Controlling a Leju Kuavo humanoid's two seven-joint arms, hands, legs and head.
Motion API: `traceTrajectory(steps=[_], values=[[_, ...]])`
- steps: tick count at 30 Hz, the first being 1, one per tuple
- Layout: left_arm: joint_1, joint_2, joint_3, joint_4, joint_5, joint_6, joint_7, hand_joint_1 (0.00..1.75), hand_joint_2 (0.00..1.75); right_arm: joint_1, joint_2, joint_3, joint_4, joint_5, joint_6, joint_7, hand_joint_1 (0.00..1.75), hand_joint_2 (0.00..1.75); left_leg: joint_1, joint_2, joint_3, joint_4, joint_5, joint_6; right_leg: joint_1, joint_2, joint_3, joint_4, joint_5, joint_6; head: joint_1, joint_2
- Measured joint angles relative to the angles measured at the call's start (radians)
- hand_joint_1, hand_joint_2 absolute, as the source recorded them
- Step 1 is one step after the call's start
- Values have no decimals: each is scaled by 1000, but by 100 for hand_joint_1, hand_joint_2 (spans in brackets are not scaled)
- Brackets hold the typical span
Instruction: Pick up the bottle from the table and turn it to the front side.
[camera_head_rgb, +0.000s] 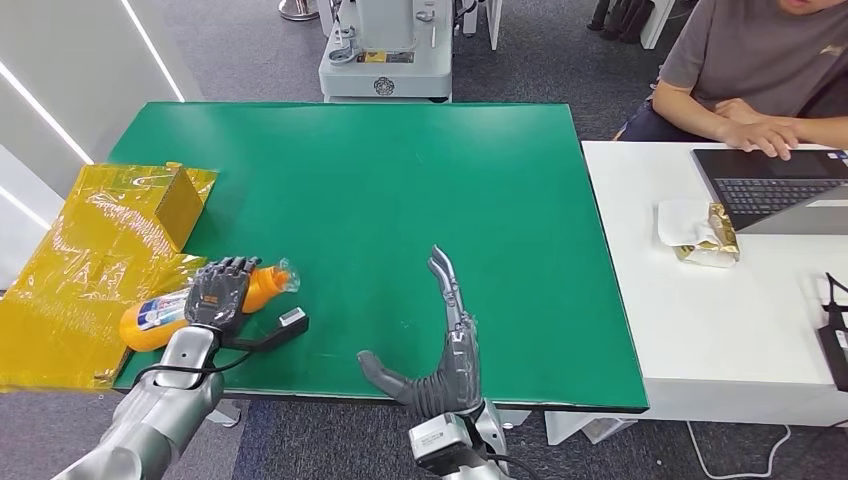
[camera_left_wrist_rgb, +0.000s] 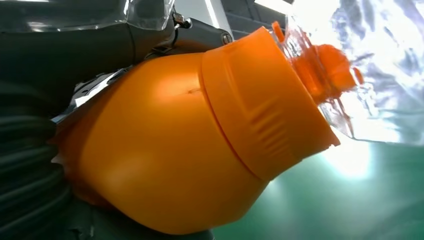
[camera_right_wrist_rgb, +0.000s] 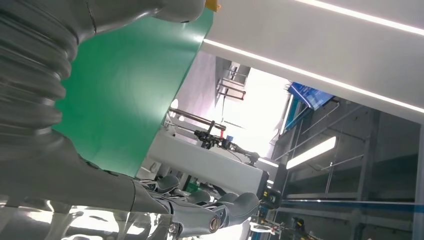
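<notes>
One orange bottle (camera_head_rgb: 165, 310) lying on its side at near-left edge of green table (camera_head_rgb: 400, 200), long axis running left-right, capped neck pointing right toward table centre, base overhanging yellow-taped cardboard box (camera_head_rgb: 70, 290). Left hand (camera_head_rgb: 220, 292) gripping bottle, fingers (camera_head_rgb: 232, 270) curling over its shoulder. Right hand (camera_head_rgb: 445, 345) hovering mid-table, fingers extending wide, holding nothing. One person (camera_head_rgb: 745, 70) sitting at one laptop (camera_head_rgb: 775, 185).
</notes>
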Motion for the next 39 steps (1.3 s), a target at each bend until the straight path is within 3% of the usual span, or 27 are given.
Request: traceTrajectory(steps=[7,19,27,31,39], values=[[-13,29,-178,-76,0,0,106,175,175,-6,-4,16,6,-13,-5,0,0,175,0,0,0,0,0,0,0,0,0,0,0,0,0,0],[-131,79,-415,-156,0,0,223,175,175,-11,-6,30,12,-11,-6,0,0,175,0,0,0,0,0,0,0,0,0,0,0,0,0,0],[-161,76,-434,-145,3,0,157,175,175,-10,-6,29,12,3,-6,0,0,175,0,0,0,0,0,0,0,0,0,0,0,0,0,0],[-171,45,-428,-86,15,0,22,175,175,-6,-6,25,11,23,-6,0,0,175,0,0,0,0,0,0,0,0,0,0,0,0,0,0],[-146,6,-338,-43,84,0,-125,175,175,-6,-6,24,13,16,8,0,0,175,0,0,0,0,0,0,0,0,0,0,0,0,0,0]])
